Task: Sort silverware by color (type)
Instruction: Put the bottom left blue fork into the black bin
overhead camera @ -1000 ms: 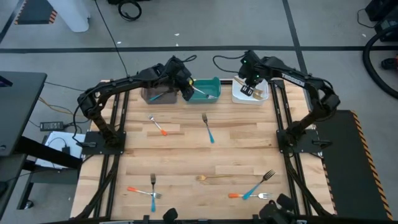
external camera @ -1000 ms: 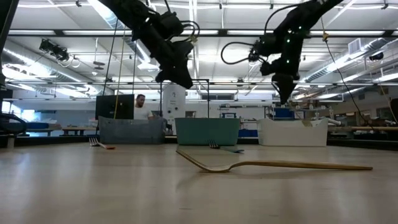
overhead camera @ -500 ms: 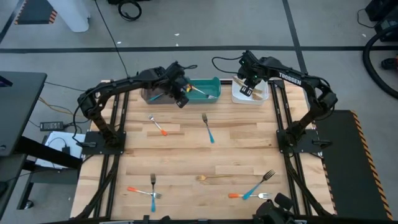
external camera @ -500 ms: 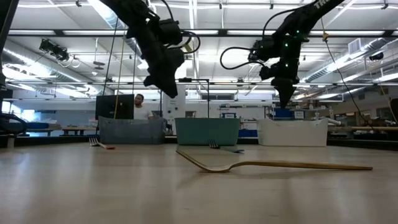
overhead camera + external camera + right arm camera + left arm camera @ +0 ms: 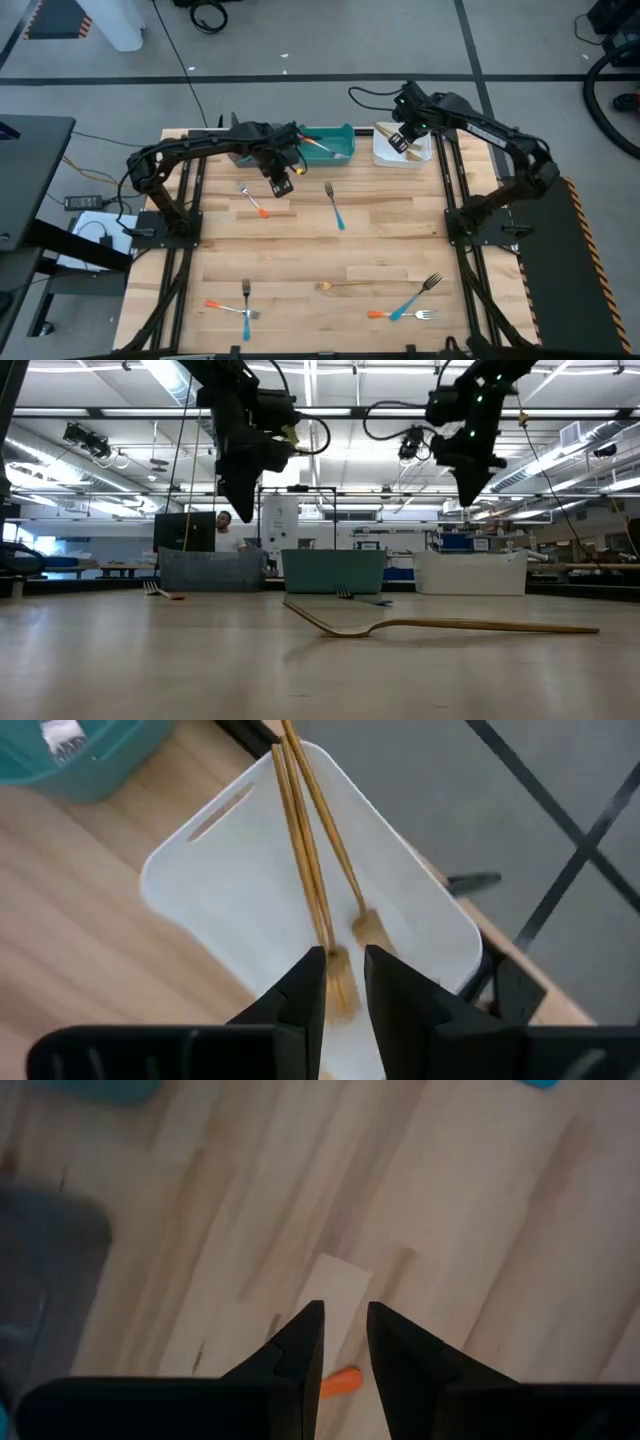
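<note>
My left gripper [image 5: 281, 184] [image 5: 346, 1308] hangs open over the table, just to the right of an orange-handled fork [image 5: 256, 200] that lies flat. The fork's handle end [image 5: 342, 1380] shows below the fingers, and nothing is between them. My right gripper [image 5: 399, 140] [image 5: 345, 952] hangs open above the white bin [image 5: 420, 152]. Gold forks [image 5: 310, 870] lie in that bin, their heads down and their handles leaning on the far rim. A blue-handled fork [image 5: 334, 205] lies at mid-table and a gold fork [image 5: 345, 286] [image 5: 440, 626] lies nearer the front.
A teal bin [image 5: 345, 150] and a grey bin [image 5: 240, 153] stand along the far edge, with the white bin to their right. Near the front edge lie an orange and a blue fork, crossed [image 5: 240, 308]. At the front right lie a blue fork [image 5: 415, 297] and an orange fork [image 5: 395, 315].
My left gripper has left the teal bin's left end. It has moved left and toward the near edge, sunk a little and tipped to point more steeply down, and now hangs by the orange-handled fork. My right gripper has risen above the white bin and rolled.
</note>
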### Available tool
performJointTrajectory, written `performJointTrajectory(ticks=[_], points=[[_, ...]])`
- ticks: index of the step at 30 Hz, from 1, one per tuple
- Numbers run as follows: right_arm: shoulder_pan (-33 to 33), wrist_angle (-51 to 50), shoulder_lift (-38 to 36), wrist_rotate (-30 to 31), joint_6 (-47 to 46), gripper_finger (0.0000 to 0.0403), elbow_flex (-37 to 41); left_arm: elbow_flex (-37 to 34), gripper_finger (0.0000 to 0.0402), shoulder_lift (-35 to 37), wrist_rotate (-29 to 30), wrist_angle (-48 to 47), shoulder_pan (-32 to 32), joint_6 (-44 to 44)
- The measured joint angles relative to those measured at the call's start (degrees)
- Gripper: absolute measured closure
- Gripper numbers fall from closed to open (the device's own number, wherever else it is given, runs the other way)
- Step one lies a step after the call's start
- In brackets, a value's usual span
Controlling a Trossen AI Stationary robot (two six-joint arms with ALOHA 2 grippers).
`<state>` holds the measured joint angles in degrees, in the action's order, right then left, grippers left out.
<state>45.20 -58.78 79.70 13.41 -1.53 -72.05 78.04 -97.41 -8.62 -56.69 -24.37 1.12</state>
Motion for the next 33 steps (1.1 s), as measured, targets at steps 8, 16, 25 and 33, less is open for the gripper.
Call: performJointTrajectory(ticks=[8,16,25,33], points=[[-3.31,-6.50,-8.43,-6.87,-13.46,0.0323,0.00,-0.04,0.0313,0.00,0.00,9.31,2.55,10.34],[-9.05,-13.61,-12.56,-11.98,-22.13,0.0323,0.00,-0.04,0.0313,0.00,0.03,4.69,6.67,10.05],[-15.74,-18.20,-14.00,-10.04,-22.01,0.0323,0.00,-0.04,0.0313,0.00,-0.03,-4.35,16.27,-13.97],[-20.98,-22.12,-14.16,-10.03,-17.90,0.0323,0.02,-0.04,0.0313,0.00,7.41,-4.90,28.35,-44.04]])
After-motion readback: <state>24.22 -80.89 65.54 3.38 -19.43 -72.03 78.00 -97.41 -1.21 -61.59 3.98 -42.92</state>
